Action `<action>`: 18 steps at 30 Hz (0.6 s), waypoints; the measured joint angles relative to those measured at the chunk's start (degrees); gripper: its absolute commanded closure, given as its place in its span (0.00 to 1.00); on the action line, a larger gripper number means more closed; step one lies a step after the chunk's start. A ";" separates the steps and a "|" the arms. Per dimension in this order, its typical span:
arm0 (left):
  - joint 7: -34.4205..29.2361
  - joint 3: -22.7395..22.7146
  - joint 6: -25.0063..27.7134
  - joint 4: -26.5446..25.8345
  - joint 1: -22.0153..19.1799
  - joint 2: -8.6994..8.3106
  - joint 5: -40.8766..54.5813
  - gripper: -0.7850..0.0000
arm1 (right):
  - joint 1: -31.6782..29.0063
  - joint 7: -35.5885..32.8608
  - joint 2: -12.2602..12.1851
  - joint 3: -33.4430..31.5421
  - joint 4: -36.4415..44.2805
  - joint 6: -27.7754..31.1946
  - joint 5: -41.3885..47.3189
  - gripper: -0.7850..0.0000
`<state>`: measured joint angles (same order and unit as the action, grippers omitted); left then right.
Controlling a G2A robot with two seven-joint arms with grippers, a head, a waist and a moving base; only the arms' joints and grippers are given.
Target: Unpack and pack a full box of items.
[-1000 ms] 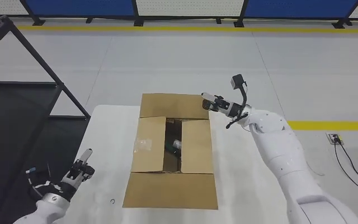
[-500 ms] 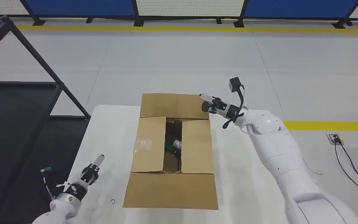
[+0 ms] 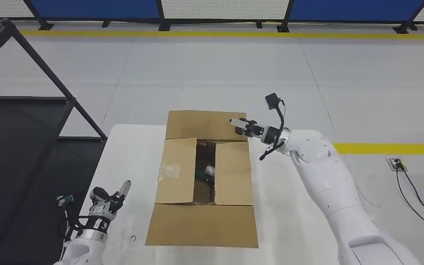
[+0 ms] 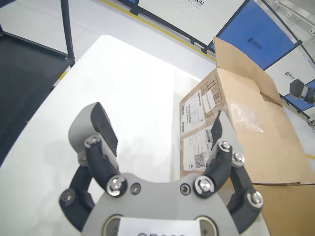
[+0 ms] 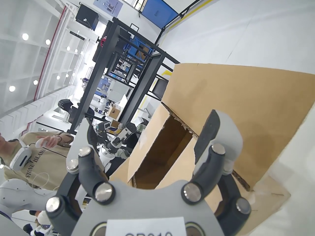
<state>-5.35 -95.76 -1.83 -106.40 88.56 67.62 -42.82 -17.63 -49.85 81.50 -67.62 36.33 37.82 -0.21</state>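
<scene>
A brown cardboard box (image 3: 202,225) stands in the middle of the white table (image 3: 129,156). Its two side flaps lie nearly closed, leaving a narrow gap where dark items (image 3: 207,171) show inside. The far flap (image 3: 202,124) stands up and leans outward. My right gripper (image 3: 234,124) hovers open at the box's far right corner, by that flap (image 5: 233,99). My left gripper (image 3: 123,189) is open and empty, low over the table to the left of the box (image 4: 246,124); its fingertips (image 4: 104,126) point toward the far end of the table.
A black metal rack (image 3: 40,132) stands off the table's left side. A small ring-shaped mark (image 3: 133,238) lies on the table near the box's near left corner. Bare table stretches left and right of the box.
My right gripper has barely moved and is still at the box's far right corner. My left gripper has shifted right, a little closer to the box.
</scene>
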 measured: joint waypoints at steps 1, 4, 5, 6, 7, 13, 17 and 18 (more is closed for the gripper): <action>0.97 0.43 0.17 0.69 -0.35 -0.09 -2.05 0.00 | -1.03 0.34 -0.24 -0.15 2.15 -0.49 -0.52 0.00; 2.95 2.67 2.54 3.88 -2.15 -0.24 -10.72 0.00 | -3.55 0.84 -0.95 -0.87 7.27 -2.31 -1.47 0.00; 3.80 3.31 3.55 4.90 -2.66 -0.30 -13.23 0.00 | -4.26 0.92 -1.16 -1.15 8.64 -2.91 -1.71 0.00; 4.76 3.90 4.68 5.92 -3.09 -0.34 -15.37 0.00 | -4.96 0.97 -1.38 -1.45 9.91 -3.46 -1.94 0.00; 6.15 4.53 6.00 7.27 -3.66 -0.38 -17.75 0.00 | -5.85 1.05 -1.68 -1.90 11.42 -4.15 -2.21 0.00; 12.72 7.07 9.21 13.16 -6.58 -0.45 -26.81 0.00 | -9.28 0.95 -2.83 -3.62 17.03 -6.79 -2.50 0.00; 14.03 8.14 10.73 15.11 -7.72 -0.49 -30.24 0.00 | -10.64 1.19 -3.30 -4.09 19.65 -8.01 -2.83 0.00; 14.17 8.23 11.41 15.27 -7.80 -0.52 -30.42 0.00 | -10.91 1.24 -3.39 -4.16 20.14 -8.23 -2.90 0.00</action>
<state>8.82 -87.53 9.59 -91.13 80.76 67.11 -73.24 -28.55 -48.61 78.11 -71.78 56.48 29.60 -3.11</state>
